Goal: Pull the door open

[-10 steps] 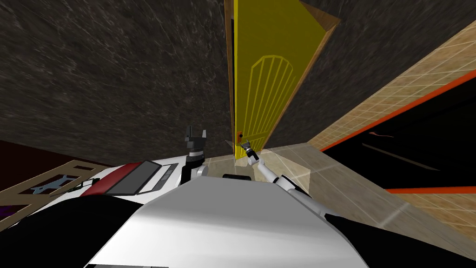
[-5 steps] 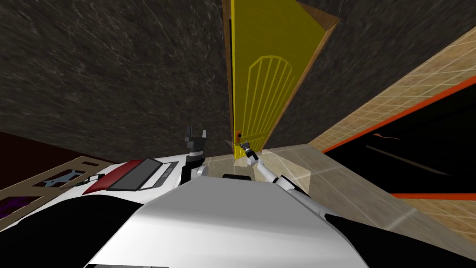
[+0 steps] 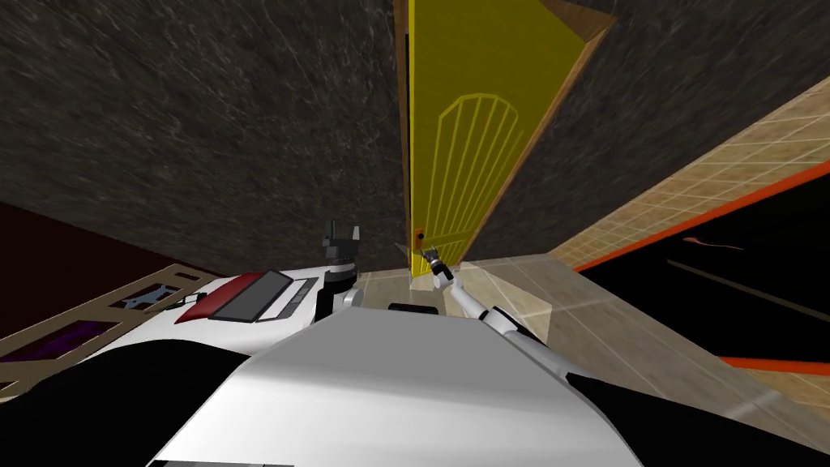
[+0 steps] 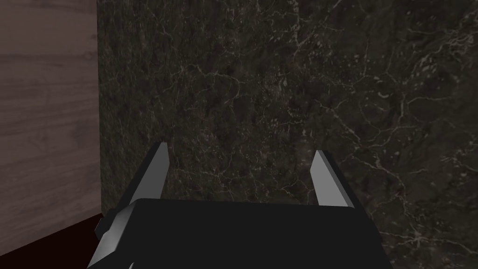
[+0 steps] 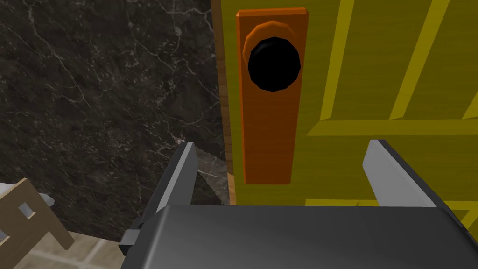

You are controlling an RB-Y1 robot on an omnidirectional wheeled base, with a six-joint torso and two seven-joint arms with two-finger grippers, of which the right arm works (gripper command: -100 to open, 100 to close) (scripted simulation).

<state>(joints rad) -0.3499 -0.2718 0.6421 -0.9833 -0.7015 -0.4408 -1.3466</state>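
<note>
**Right gripper short of the knob: risk of a missed or slipping grasp**

The right gripper (image 5: 280, 144), fingers spread wide and empty, faces the yellow panelled door (image 5: 373, 70). Its round black knob (image 5: 273, 64), on a tall orange plate (image 5: 266, 116), lies beyond the fingertips, roughly centred between the two fingers. Closing here would likely miss it; a shallow grip may slip under pull. Left gripper (image 4: 240, 156): idle, spread.

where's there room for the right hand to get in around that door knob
Free: the flat yellow door face between the orange plate and the raised strips, and all round the black knob, which the open right gripper is not touching. Tight: the plate's other side, hard by the wooden strip and dark wall.
</note>
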